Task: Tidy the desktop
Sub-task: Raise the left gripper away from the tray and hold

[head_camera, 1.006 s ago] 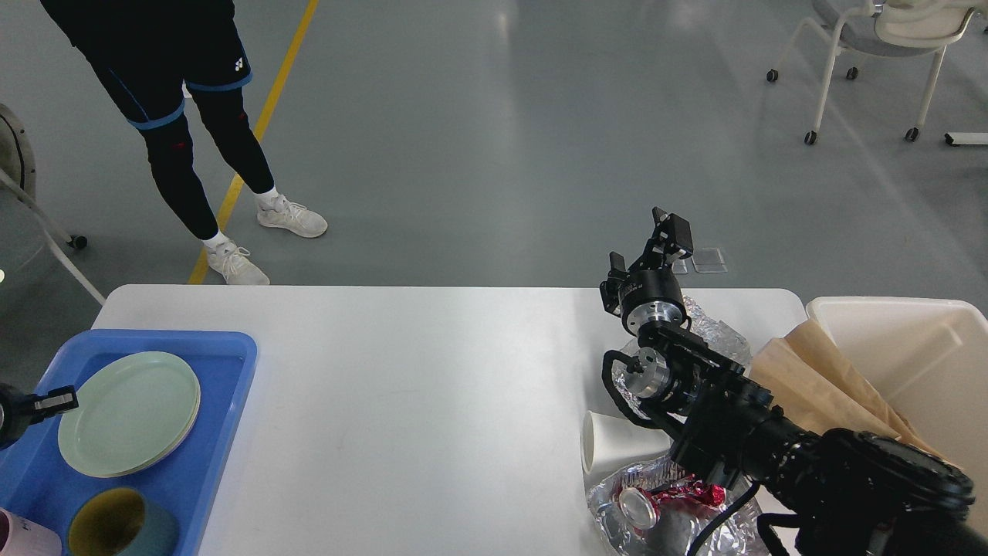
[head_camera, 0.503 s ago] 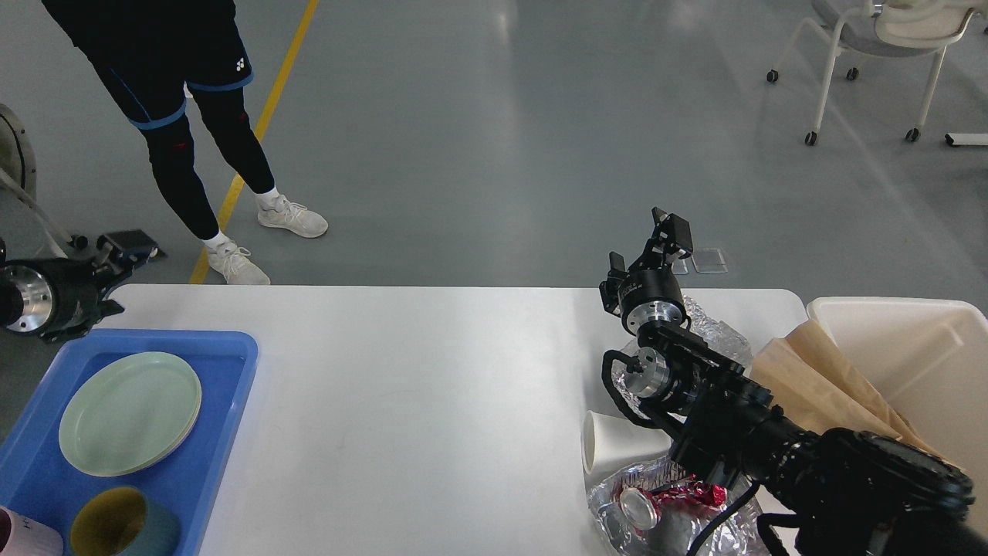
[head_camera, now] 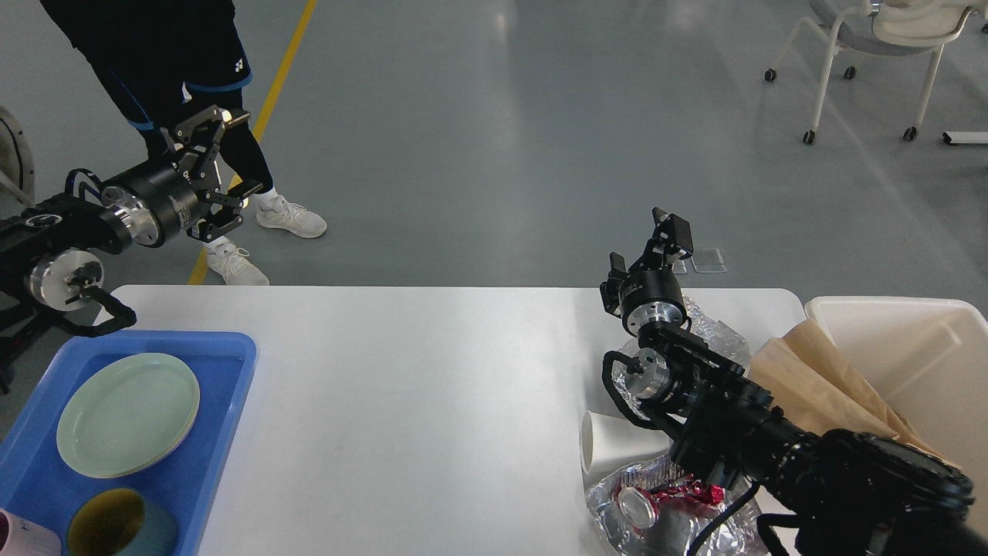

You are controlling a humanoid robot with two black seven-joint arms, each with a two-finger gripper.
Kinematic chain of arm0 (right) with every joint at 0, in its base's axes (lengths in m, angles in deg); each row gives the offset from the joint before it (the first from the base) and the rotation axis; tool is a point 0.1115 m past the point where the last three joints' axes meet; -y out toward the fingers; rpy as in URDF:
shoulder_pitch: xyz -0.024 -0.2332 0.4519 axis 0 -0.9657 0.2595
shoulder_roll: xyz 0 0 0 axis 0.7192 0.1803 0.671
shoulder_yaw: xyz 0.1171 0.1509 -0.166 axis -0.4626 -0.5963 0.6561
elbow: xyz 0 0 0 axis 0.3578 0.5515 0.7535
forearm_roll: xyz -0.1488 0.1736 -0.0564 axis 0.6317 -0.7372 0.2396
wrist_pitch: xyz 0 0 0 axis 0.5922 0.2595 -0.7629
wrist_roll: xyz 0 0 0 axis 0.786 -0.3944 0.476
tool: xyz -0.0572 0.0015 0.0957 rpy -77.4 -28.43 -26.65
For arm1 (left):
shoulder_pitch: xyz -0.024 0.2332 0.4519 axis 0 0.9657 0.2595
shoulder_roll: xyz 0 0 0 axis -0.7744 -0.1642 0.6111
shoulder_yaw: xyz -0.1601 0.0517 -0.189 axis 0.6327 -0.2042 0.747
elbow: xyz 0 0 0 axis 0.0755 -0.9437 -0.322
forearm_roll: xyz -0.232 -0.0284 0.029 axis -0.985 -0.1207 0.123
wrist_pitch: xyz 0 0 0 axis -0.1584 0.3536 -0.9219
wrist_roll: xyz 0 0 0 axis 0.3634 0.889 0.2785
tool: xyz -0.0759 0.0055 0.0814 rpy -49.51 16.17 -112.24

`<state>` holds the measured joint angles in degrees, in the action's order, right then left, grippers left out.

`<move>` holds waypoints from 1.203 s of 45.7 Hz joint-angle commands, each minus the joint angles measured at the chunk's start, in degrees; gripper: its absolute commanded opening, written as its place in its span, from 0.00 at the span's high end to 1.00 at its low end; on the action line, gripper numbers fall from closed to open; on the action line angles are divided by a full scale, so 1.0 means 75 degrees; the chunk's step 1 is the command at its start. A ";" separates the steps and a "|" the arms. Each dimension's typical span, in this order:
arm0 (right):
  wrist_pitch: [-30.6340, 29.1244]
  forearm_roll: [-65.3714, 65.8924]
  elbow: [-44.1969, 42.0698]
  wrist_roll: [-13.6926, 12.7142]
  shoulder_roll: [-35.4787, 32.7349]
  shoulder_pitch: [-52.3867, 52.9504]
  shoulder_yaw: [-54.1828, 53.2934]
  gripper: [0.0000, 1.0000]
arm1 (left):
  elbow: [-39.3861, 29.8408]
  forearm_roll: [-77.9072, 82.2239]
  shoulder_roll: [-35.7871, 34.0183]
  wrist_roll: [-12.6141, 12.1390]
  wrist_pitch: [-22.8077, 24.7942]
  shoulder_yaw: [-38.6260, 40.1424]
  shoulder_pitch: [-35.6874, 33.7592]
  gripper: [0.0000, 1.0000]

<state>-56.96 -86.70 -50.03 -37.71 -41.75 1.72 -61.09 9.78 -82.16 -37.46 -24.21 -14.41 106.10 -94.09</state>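
Jaws spread and empty on the left gripper (head_camera: 220, 158), which hangs high at the upper left, out past the desk's far edge and above the grey floor, with a standing person's legs (head_camera: 193, 116) right behind it. Over on the right, the right gripper (head_camera: 644, 247) points away from the camera above the far right part of the desk (head_camera: 417, 386), its two fingers apart and nothing between them. That broad white desk fills the middle of the view, mostly bare across its centre. At its left end sits a blue tray (head_camera: 231, 371) holding pale green plates (head_camera: 127, 413), a dark teal cup (head_camera: 120, 533) and the edge of a pink cup (head_camera: 23, 537). On the right side, partly under the right arm, lie crumpled foil (head_camera: 722, 336), a white paper cup (head_camera: 610, 444) on its side, and more foil with a red wrapper (head_camera: 687, 490). Beside the desk's right end stands a cream bin (head_camera: 926, 340) with brown paper (head_camera: 810, 386) sticking out.
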 commanded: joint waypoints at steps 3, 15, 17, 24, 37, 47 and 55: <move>0.0000 -0.0001 -0.0011 0.0002 0.0001 -0.0005 0.0000 0.00 | 0.2931 -0.0004 0.2195 0.0204 0.0039 0.1853 0.0199 0.03; 0.0000 -0.0001 0.0000 0.0002 0.0001 -0.0004 0.0000 0.00 | 0.3274 -0.0074 0.3637 0.0649 0.0110 0.3460 0.0550 0.03; 0.0000 0.0000 0.0000 0.0002 0.0001 0.0007 0.0000 0.00 | 0.3320 -0.0156 0.3836 0.0743 0.0121 0.3729 0.0585 0.03; 0.0000 -0.0001 0.0000 0.0002 0.0001 -0.0005 0.0000 0.00 | 0.3999 -0.0566 0.4247 0.0744 0.0343 0.4305 0.0597 0.03; 0.0000 -0.0001 0.0000 0.0002 0.0001 -0.0004 0.0000 0.00 | 0.4457 -0.0637 0.4248 0.0790 0.1012 0.4259 0.1148 0.03; 0.0000 -0.0001 0.0000 0.0002 0.0001 0.0007 0.0000 0.00 | 0.4446 -0.0707 0.4224 0.0790 0.1819 0.4375 0.1581 0.03; 0.0000 -0.0001 0.0000 0.0002 0.0001 -0.0005 0.0000 0.00 | 0.4422 -0.0719 0.4177 0.0802 0.2278 0.4352 0.1675 0.02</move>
<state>-56.96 -86.70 -50.04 -37.72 -41.75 1.77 -61.09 43.07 -87.51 -6.00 -18.30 0.90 138.81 -82.00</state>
